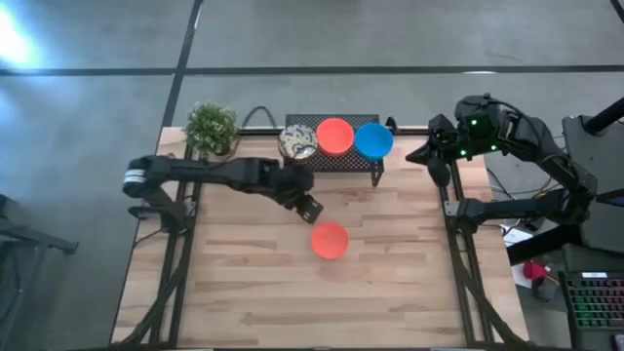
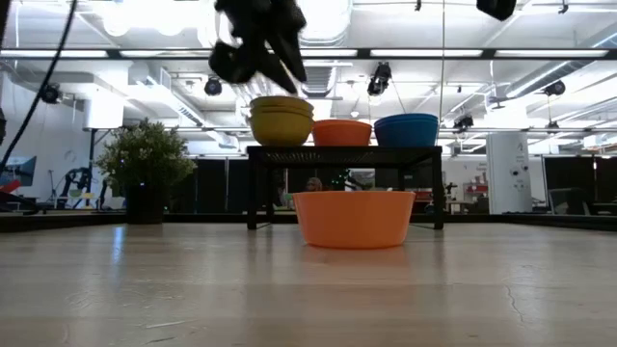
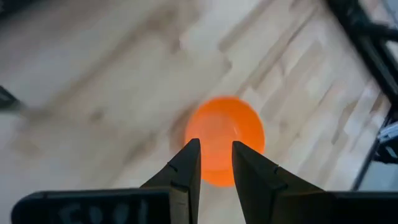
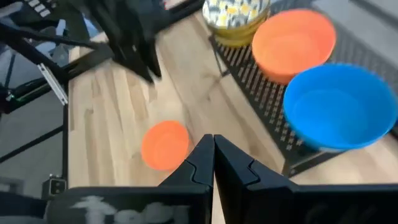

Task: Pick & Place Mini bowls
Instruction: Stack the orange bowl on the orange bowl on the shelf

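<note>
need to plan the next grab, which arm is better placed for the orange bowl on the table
Left. The left gripper hovers open just beside the orange bowl; the right gripper waits shut at the table's far right edge.

Both arms were dark, jointed and matte. The left arm (image 1: 210, 173) bore a pale grey band near its base. The right arm (image 1: 507, 136) showed small green lights and trailing black cables.

We see a light wooden table (image 1: 263, 292) made of many boards. Under it and all around is a grey floor (image 1: 390, 39) with dark lines across it. In the low view we look into a big room with long bright lights (image 2: 453, 53) on the ceiling. A white pillar (image 2: 503, 159) stands far back. A keyboard (image 1: 597, 302) with small lights sits beside the table.
</note>
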Controlling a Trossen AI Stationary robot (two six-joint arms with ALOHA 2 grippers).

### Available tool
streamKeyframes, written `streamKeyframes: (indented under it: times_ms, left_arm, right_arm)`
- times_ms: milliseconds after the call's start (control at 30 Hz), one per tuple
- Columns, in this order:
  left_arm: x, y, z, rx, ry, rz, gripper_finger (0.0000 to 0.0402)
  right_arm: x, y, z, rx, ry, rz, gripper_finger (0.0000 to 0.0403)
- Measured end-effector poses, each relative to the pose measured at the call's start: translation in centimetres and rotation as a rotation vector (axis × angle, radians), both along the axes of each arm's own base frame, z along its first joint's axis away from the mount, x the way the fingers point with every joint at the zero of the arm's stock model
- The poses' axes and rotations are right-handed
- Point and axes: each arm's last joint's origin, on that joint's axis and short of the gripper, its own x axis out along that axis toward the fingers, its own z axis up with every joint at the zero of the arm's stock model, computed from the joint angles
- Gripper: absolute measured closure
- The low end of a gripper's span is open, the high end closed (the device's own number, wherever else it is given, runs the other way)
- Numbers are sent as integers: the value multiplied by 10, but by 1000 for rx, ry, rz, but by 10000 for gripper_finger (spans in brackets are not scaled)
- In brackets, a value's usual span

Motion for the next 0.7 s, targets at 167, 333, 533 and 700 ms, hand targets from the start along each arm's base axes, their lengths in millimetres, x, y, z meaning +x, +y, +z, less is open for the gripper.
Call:
streamKeyframes:
  times_ms: [167, 333, 533, 700]
  left_arm:
    - [-29, -6, 37, 160, -107, 33, 319]
    - [-58, -13, 68, 308, -197, 74, 319]
    - [-80, -16, 86, 412, -243, 47, 319]
    - [-84, -16, 89, 438, -246, 28, 319]
  right_arm:
    - [13, 8, -22, 74, 48, 112, 394]
    - [25, 22, -48, 113, 121, 225, 394]
    - [42, 36, -77, 70, 105, 354, 394]
    - [59, 36, -94, 99, -10, 315, 394]
